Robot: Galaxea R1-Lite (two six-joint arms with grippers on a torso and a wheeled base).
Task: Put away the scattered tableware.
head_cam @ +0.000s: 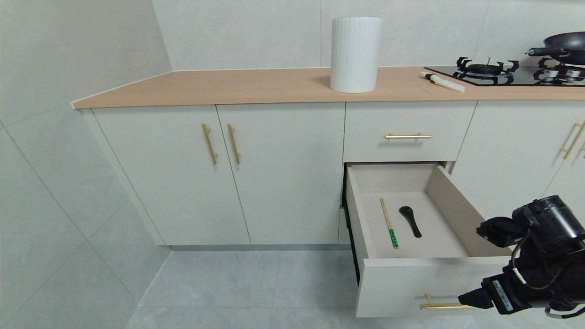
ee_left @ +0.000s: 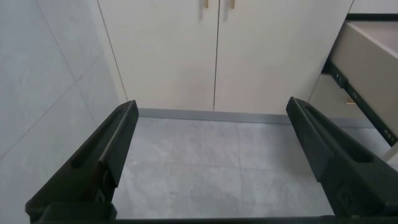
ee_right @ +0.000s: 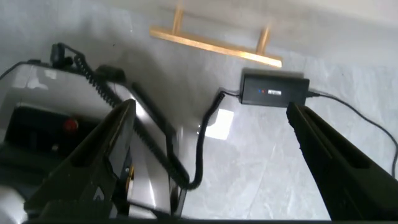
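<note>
The lower drawer (head_cam: 413,262) stands pulled out. On its floor lie a pair of chopsticks (head_cam: 389,223) with green tips and a black spoon (head_cam: 411,220), side by side. My right gripper (head_cam: 480,265) is open at the drawer's front right corner, close to the gold handle (head_cam: 441,305). In the right wrist view the handle (ee_right: 214,45) sits just beyond the spread gripper (ee_right: 211,109), with nothing between the fingers. My left gripper (ee_left: 212,106) is open and empty, low over the floor and facing the cabinet doors (ee_left: 217,56); the drawer's side (ee_left: 373,56) shows at the view's edge.
On the wooden counter (head_cam: 237,84) stand a tall white ribbed container (head_cam: 355,54) and a white utensil (head_cam: 442,82) beside the gas hob (head_cam: 502,73), which carries a dark wok (head_cam: 564,45). A shut drawer (head_cam: 408,131) sits above the open one. A black adapter (ee_right: 273,89) and cable lie on the tiled floor.
</note>
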